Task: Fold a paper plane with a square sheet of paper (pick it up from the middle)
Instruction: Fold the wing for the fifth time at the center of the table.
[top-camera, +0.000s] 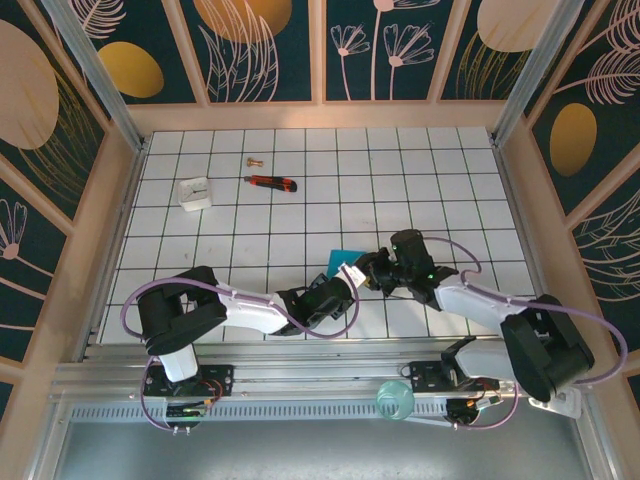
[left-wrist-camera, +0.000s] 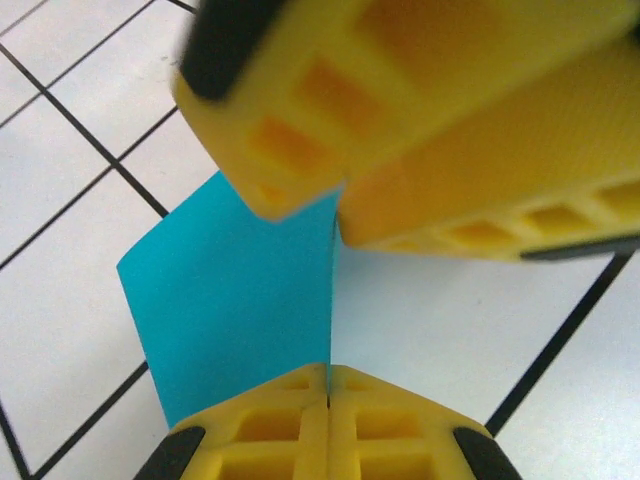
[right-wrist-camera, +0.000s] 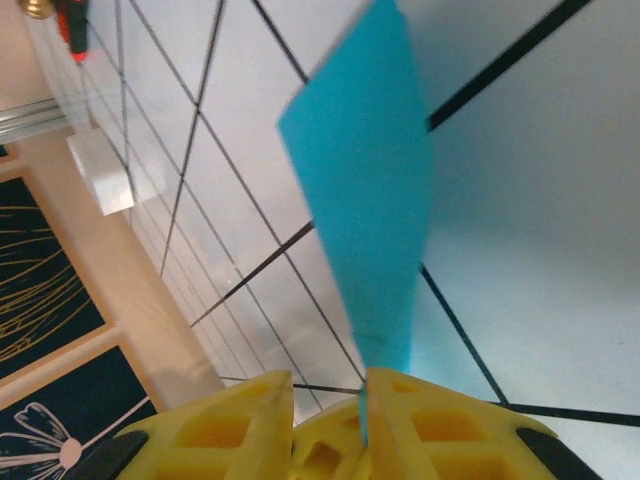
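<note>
The teal-blue sheet of paper (top-camera: 338, 260) is a smaller folded shape held on edge above the tiles, in the middle near the front. My left gripper (left-wrist-camera: 328, 368) is shut on its lower edge, and the paper (left-wrist-camera: 240, 300) rises from between the closed fingertips. My right gripper (right-wrist-camera: 325, 385) meets it from the right (top-camera: 358, 270). Its jaws stand apart, with the paper (right-wrist-camera: 370, 200) lying against the inner face of one finger (right-wrist-camera: 420, 420). In the left wrist view the right gripper's yellow fingers (left-wrist-camera: 420, 110) hang over the paper's top.
A white block (top-camera: 194, 193), a red-and-black utility knife (top-camera: 271, 182) and a small brass piece (top-camera: 251, 160) lie at the back left. A pale green roll (top-camera: 395, 402) sits on the front rail. Wooden walls ring the tiled floor (top-camera: 420, 180).
</note>
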